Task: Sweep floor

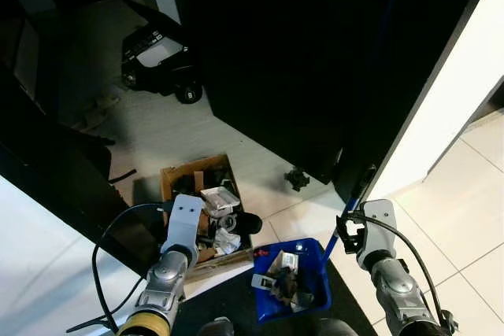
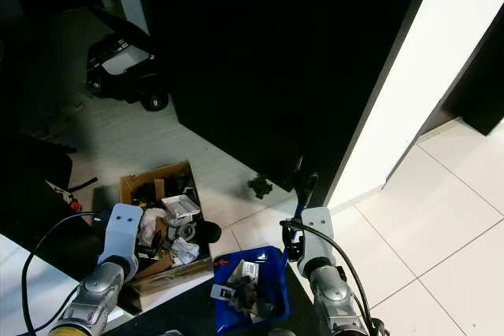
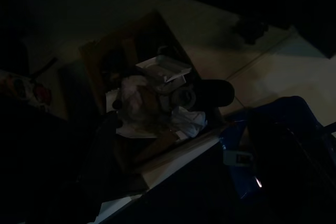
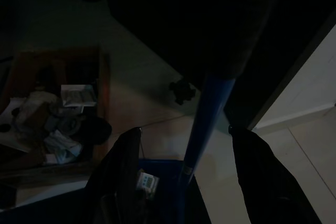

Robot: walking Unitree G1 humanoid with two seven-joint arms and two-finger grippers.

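Low between the two arms sits one blue dustpan [image 1: 313, 271] on the tiled floor [image 1: 441, 218], loaded with scraps of litter. Its blue handle [image 1: 337, 235] rises toward the right gripper [image 4: 184, 135]; the right wrist view shows what the head views cannot, the two black fingers [image 4: 118, 177] standing apart on either side of the pole, not pressed to it, so the gripper is spread around the handle rather than clamped. The left gripper [image 1: 186, 212] hangs over one cardboard box [image 1: 175, 175] full of rubbish (crumpled paper, a small clear tray, dark odds and ends); its fingers are spread apart, since the left wrist view is dark but shows the outlines of both of them. That dim view does pick out the box's contents from close, with a black round thing [image 3: 218, 93] at the box's edge beside the dustpan.

One small black piece of debris [image 1: 297, 179] lies alone on the tiles, beyond the dustpan and just short of a big dark cabinet [image 1: 315, 60]. One black and white ride-on toy [image 1: 160, 60] stands farther back, well apart. The cabinet and a dark ledge on the left hem in a narrow strip of floor; to the right, past a white wall [image 1: 457, 92], pale tiles lie open.
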